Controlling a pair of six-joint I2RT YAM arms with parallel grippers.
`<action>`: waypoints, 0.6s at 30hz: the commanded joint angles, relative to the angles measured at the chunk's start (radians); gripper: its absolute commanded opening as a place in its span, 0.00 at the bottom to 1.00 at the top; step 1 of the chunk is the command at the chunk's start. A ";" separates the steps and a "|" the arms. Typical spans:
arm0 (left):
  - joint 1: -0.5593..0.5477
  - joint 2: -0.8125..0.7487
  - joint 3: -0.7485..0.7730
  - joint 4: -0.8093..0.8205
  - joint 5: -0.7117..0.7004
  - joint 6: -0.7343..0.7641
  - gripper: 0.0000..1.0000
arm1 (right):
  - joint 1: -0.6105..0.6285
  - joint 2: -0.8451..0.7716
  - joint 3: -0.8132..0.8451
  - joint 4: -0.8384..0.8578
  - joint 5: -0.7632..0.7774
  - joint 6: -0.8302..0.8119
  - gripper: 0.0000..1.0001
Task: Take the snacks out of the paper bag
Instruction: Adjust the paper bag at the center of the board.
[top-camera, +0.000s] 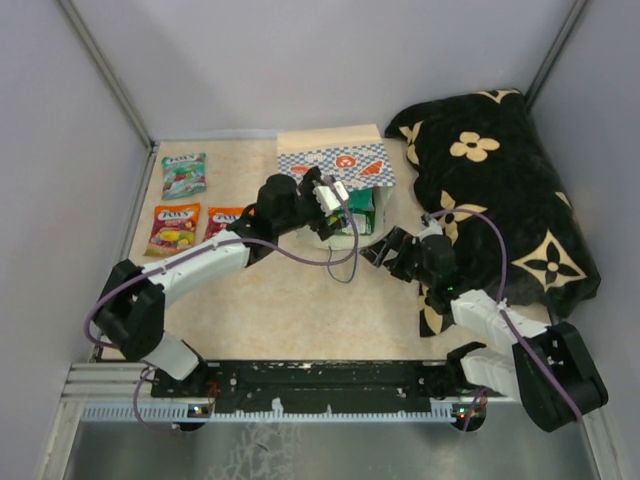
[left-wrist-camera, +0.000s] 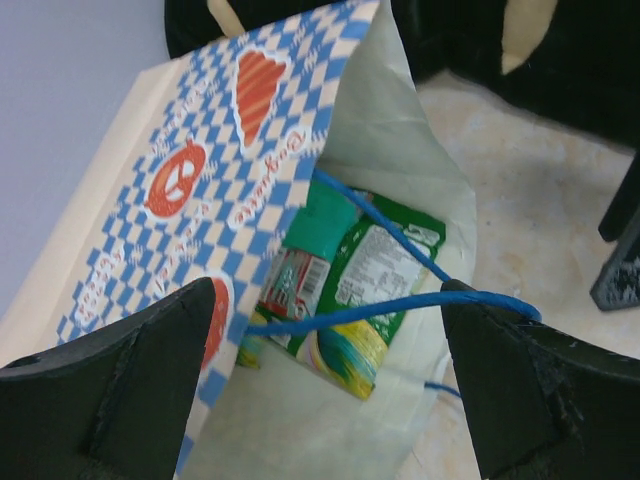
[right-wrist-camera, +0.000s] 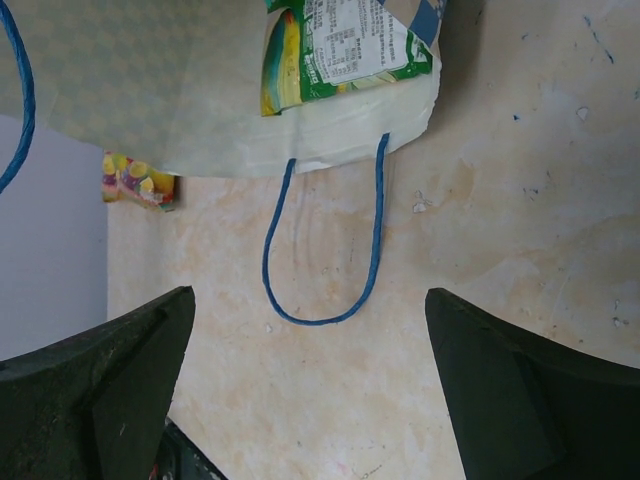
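Note:
The paper bag (top-camera: 335, 160) lies on its side at the back of the table, mouth toward me. My left gripper (top-camera: 330, 207) hovers open at that mouth. In the left wrist view the left gripper (left-wrist-camera: 330, 345) frames the opening of the paper bag (left-wrist-camera: 190, 170), where a teal packet (left-wrist-camera: 318, 232) and a green packet (left-wrist-camera: 385, 265) lie inside. A blue cord handle (left-wrist-camera: 350, 315) runs across the gap onto the right fingertip (left-wrist-camera: 500, 340). My right gripper (top-camera: 380, 250) is open over bare table; in its own view the right gripper (right-wrist-camera: 310, 350) sits below the other handle loop (right-wrist-camera: 325, 245) and a green packet (right-wrist-camera: 345, 45).
Three snack packets lie at the left: a teal one (top-camera: 184, 175), an orange-yellow one (top-camera: 175, 228) and a third (top-camera: 222, 220) partly under my left arm. A black flower-patterned cloth (top-camera: 500, 190) fills the back right, close to my right arm. Walls enclose the table.

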 joint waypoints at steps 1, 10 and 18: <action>-0.035 0.054 0.127 0.090 -0.061 -0.006 1.00 | 0.028 0.039 0.051 0.102 0.017 0.068 0.99; -0.034 0.073 0.322 -0.061 -0.136 -0.233 1.00 | 0.251 0.193 0.126 0.255 0.363 0.393 0.95; -0.032 0.122 0.421 -0.117 -0.258 -0.346 1.00 | 0.293 0.446 0.177 0.513 0.608 0.584 0.80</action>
